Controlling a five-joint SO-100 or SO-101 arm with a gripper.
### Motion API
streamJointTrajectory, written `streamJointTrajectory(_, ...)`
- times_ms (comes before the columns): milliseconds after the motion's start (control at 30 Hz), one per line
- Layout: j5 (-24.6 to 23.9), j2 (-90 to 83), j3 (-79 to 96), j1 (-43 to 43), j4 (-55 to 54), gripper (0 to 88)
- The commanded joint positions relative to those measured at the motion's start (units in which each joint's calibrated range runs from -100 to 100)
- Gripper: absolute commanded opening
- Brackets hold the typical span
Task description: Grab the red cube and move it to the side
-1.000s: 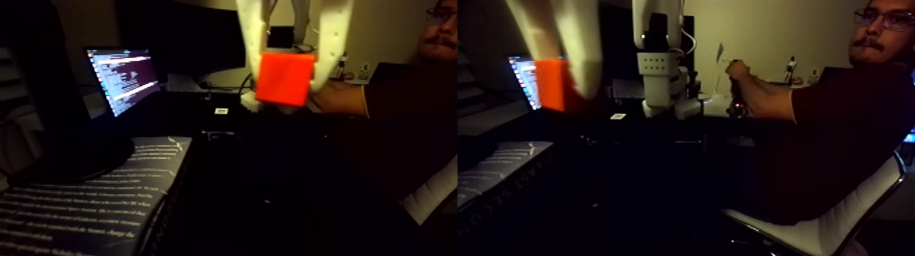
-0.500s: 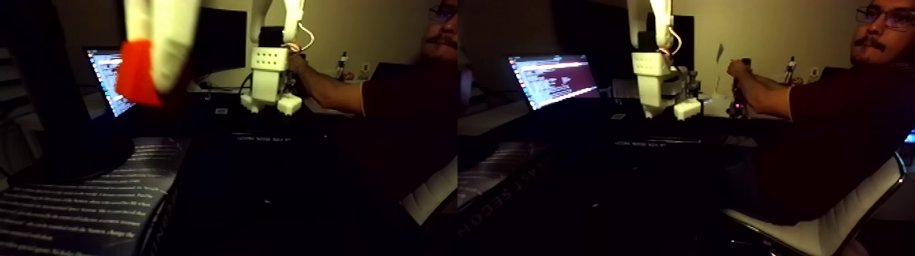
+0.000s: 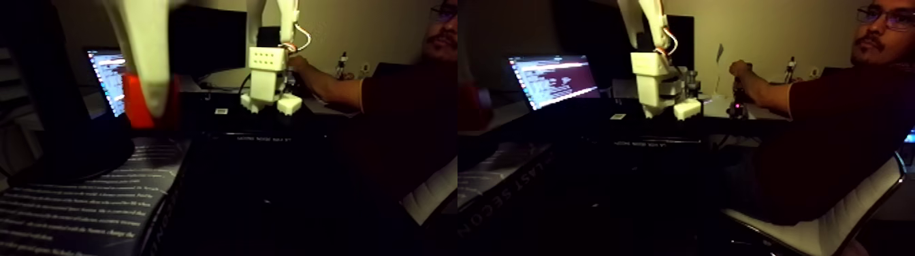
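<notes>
At lower left of the frame we note a printed book (image 3: 88,204). Above it, upper left, the gripper (image 3: 155,102) has its jaws clamped on the red cube (image 3: 136,102). Farther back we see a laptop (image 3: 109,78), then a seated person (image 3: 837,136).

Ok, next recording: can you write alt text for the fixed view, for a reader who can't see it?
In the dim fixed view, a white gripper holds the red cube up close at the left, in front of a lit laptop screen. Behind it stands the white robot arm. A seated person's hand grips a control handle, and a closed book lies in the foreground.
</notes>
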Motion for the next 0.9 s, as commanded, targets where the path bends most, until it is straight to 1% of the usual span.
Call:
streamJointTrajectory(0,-1.09,1.53,-2.12,0.41,-3.22,11.0)
streamJointTrajectory(300,-1.3,6.49,3.59,2.33,-13.53,11.0)
streamJointTrajectory(667,-1.68,5.99,5.13,3.33,-14.03,11.1)
streamJointTrajectory(867,-1.63,6.07,5.49,3.33,-14.29,21.7)
